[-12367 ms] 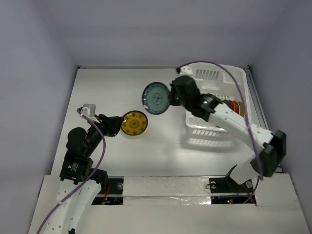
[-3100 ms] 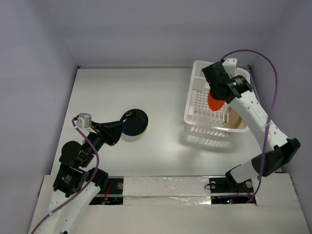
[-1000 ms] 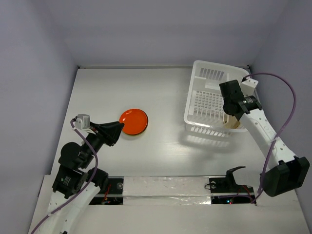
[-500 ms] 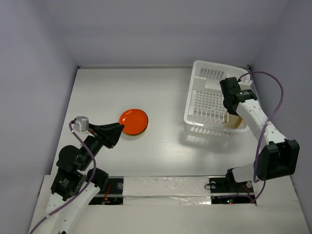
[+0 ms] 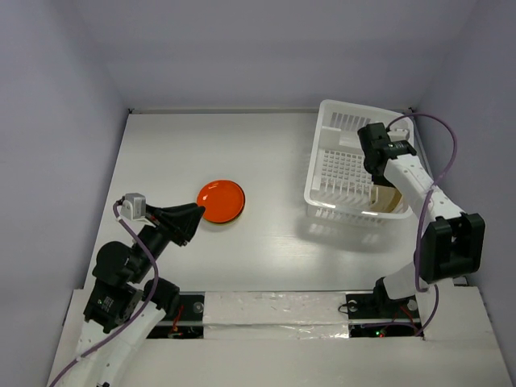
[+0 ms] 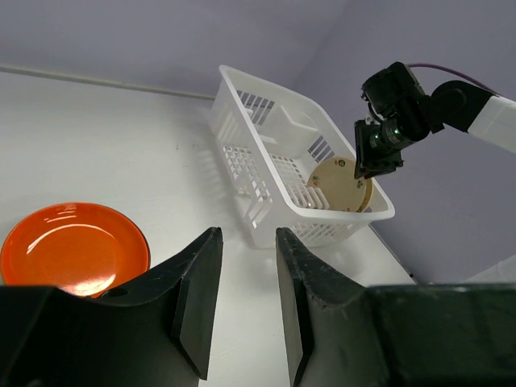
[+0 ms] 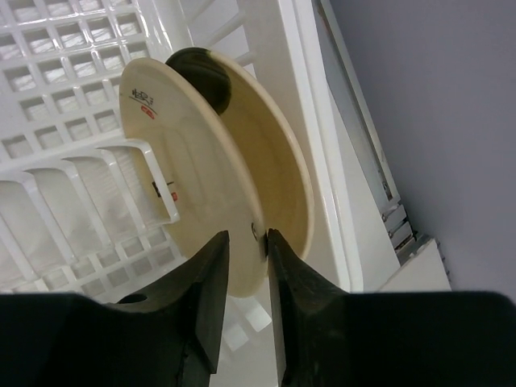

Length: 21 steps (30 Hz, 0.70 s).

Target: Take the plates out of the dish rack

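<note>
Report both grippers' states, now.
Left gripper: open, holding nothing.
Right gripper: astride the rim of the cream plate standing in the dish rack; whether it grips cannot be told.

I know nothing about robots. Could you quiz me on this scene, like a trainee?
1. True or false: the orange plate lies inside the dish rack.
2. Which plate stands on edge in the rack? A teal plate, B cream plate, C red plate.
3. Fill in: the fingers of the right gripper sit either side of that plate's ____.
Key: 1 false, it lies on the table; 2 B; 3 rim.
</note>
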### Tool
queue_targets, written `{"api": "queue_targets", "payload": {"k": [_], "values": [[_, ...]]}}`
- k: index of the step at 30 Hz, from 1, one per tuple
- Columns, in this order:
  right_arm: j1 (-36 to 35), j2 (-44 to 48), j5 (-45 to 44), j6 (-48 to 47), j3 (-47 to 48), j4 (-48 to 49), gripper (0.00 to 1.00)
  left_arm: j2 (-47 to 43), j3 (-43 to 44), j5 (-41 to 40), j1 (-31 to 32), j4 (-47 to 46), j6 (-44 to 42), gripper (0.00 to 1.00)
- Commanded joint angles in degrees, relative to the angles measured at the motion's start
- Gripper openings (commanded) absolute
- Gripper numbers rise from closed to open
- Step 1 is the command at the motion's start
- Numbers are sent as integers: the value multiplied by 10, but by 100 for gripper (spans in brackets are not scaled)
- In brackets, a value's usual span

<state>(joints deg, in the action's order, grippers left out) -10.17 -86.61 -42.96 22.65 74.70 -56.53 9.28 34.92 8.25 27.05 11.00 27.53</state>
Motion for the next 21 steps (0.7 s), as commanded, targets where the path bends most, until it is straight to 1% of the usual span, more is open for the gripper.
{"api": "queue_targets", "payload": {"k": [1, 4, 7, 8, 10, 12, 13, 16, 21], "values": [[2, -8, -14, -5, 24, -2, 30, -10, 8, -3, 5, -20, 1, 30], [2, -17, -22, -4, 25, -4, 28, -10, 7, -3, 5, -20, 1, 30], [2, -24, -25, -3, 26, -8, 18, -12, 7, -3, 10, -20, 1, 30], [2, -25, -29, -1, 27, -9, 16, -12, 8, -3, 10, -20, 1, 30], [2, -26, -37, 1, 30, -16, 9, -12, 7, -3, 10, -20, 1, 30], [2, -26, -41, 2, 37, -23, 6, -13, 8, -3, 10, -20, 2, 30], [2, -25, -43, 2, 39, -28, 3, -13, 8, -3, 10, -20, 1, 30], [2, -25, -55, 4, 48, -43, 0, -15, 8, -2, 10, -20, 1, 30], [-14, -30, -74, 5, 83, -70, 0, -13, 7, -1, 10, -22, 1, 30]]}}
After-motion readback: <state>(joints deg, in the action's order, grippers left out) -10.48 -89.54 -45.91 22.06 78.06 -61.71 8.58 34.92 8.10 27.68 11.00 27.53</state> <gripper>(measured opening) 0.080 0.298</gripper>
